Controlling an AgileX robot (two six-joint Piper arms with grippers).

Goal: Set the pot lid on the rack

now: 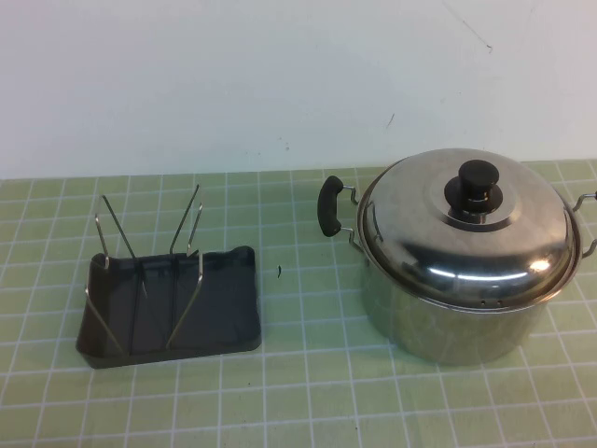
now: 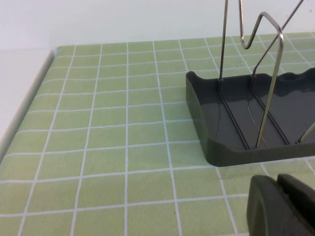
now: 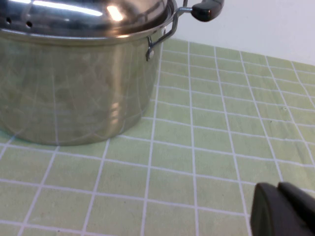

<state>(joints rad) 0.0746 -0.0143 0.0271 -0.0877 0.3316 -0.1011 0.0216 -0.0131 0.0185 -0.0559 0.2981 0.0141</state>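
We see the domed shiny steel pot lid with black knob (image 1: pixel 471 224) sitting on the deep steel pot (image 1: pixel 448 317) near the table's right edge — well apart from the dark grey plastic rack with wire prongs (image 1: pixel 173 303) toward the left. The left gripper (image 2: pixel 283 206), fingers together, hovers beside the rack; the right gripper (image 3: pixel 285 209) hovers near the pot — its fingers together too.

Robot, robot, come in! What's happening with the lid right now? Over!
Left end effector low beside rack, right end effector low beside pot, both empty. Lid on pot, untouched. Nothing blocking rack. Over.
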